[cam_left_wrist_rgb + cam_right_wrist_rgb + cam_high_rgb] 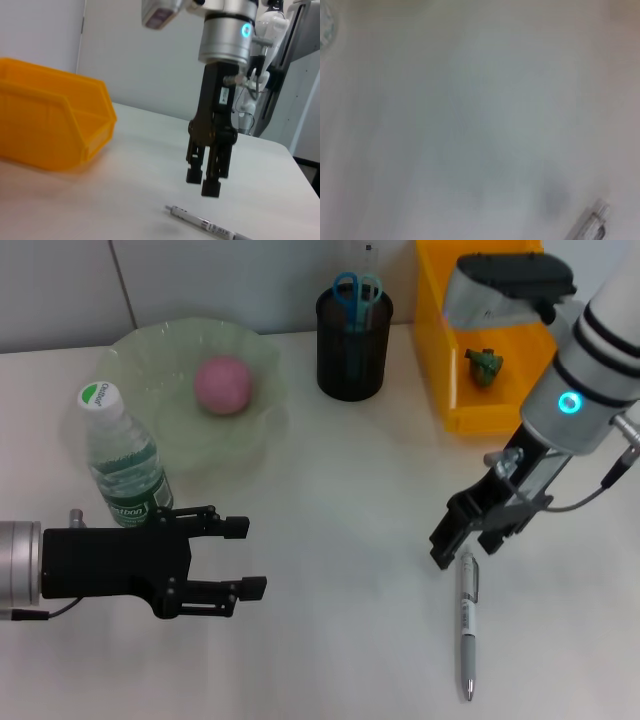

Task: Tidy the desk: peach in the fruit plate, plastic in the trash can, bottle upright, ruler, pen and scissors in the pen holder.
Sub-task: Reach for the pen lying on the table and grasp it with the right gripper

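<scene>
A silver pen [467,618] lies on the white table at the front right; it also shows in the left wrist view [206,226] and the right wrist view [592,226]. My right gripper [465,538] is open and empty, just above the pen's far end, and also shows in the left wrist view [202,181]. My left gripper [247,557] is open and empty at the front left, beside the upright bottle [121,460]. The pink peach [222,384] lies in the green fruit plate [150,350]. Blue scissors [357,288] stand in the black pen holder [351,350]. The ruler is not clearly visible.
A yellow bin [436,350] stands at the back right with a green crumpled piece [484,367] inside; the bin also shows in the left wrist view [50,125]. Bare table lies between the two grippers.
</scene>
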`<state>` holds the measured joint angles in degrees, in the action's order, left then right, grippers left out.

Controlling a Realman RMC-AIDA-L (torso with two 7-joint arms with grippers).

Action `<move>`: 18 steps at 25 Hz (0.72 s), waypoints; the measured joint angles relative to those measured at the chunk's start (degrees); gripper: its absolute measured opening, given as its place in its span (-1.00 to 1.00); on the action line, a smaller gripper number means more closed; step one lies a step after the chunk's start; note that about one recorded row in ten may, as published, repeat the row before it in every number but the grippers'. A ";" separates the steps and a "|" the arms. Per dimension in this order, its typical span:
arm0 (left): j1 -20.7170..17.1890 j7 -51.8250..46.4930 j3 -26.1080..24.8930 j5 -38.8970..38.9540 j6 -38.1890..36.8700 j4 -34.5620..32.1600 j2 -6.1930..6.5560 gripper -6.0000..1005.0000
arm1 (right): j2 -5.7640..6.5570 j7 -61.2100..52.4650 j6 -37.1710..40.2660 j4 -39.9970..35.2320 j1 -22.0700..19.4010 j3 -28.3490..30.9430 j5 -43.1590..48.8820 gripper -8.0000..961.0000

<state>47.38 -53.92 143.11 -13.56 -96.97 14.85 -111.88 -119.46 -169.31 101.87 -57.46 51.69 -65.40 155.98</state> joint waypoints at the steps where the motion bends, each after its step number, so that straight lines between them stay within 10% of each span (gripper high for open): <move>1: 0.00 0.00 0.00 0.00 0.00 0.00 0.00 0.59 | -0.02 -0.01 -0.52 1.10 0.23 -0.02 0.02 0.34; 18: -0.03 1.10 0.51 0.94 -2.10 0.80 0.00 0.59 | 0.24 12.76 -0.19 -4.44 -1.85 -4.02 -4.56 0.31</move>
<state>47.35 -52.82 143.61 -12.62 -99.07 15.65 -111.88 -119.21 -156.55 101.68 -61.90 49.83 -69.42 151.43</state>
